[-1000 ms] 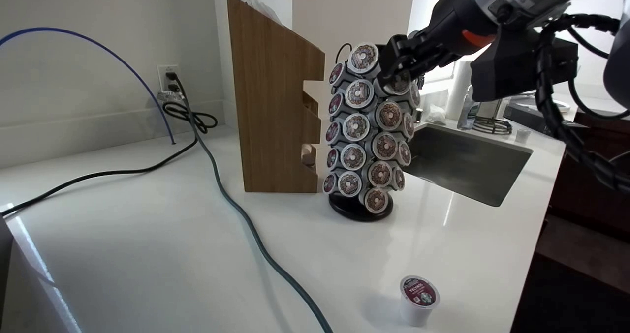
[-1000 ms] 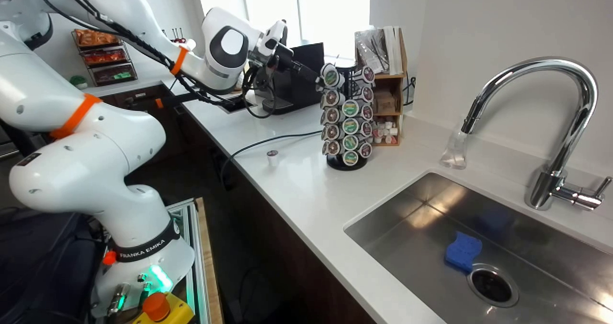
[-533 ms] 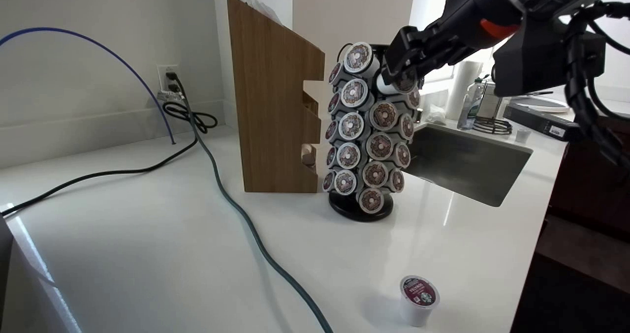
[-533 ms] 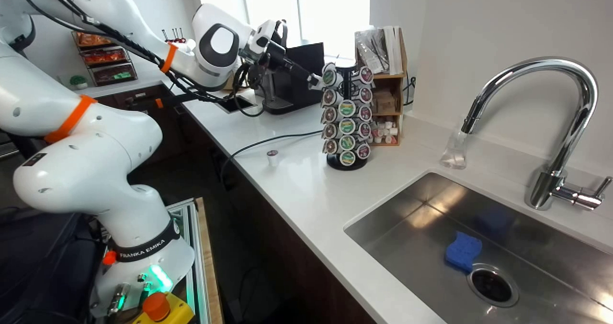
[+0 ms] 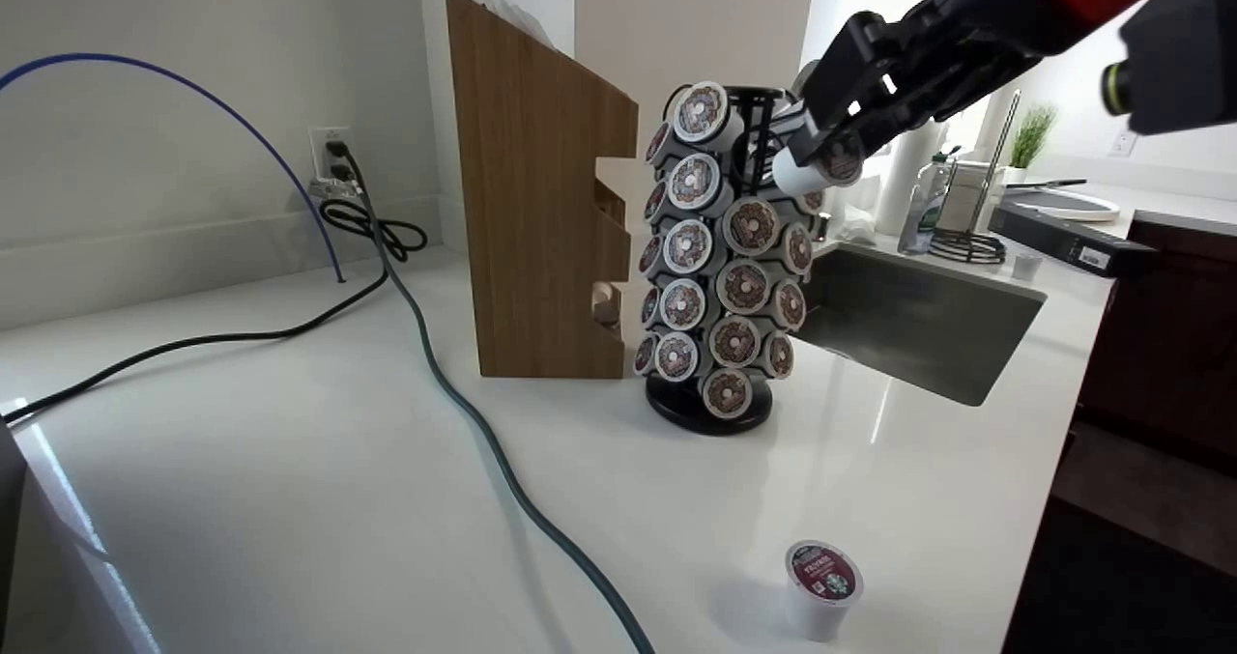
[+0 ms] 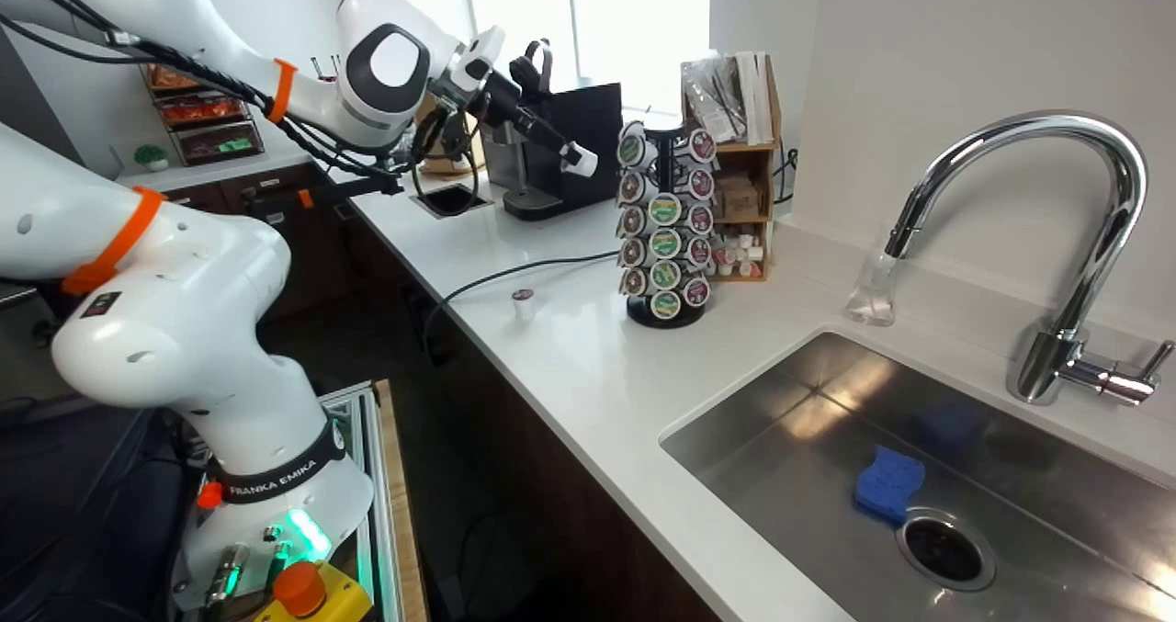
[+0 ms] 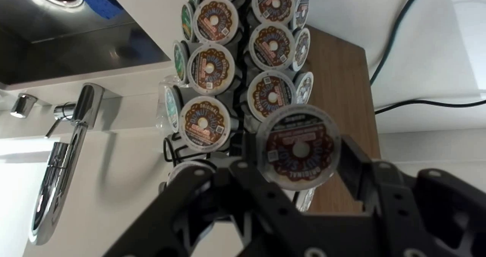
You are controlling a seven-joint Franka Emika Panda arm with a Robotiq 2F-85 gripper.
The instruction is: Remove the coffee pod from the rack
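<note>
Fingers (image 7: 352, 164) pinch pod (image 7: 299, 150), right of centre in wrist view; rack (image 6: 665, 170) apart from it in an exterior view.

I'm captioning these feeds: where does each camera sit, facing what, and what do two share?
An exterior view: high by the sink, facing along the counter to the rack; most of the arm shows.
Wrist view: behind the gripper, facing past the held coffee pod to the rack, scene inverted; only the gripper shows.
An exterior view: across the rack from the sink, facing both past a lone pod; only the gripper end shows.
Both exterior views share rack, sink, lone pod and held coffee pod.
</note>
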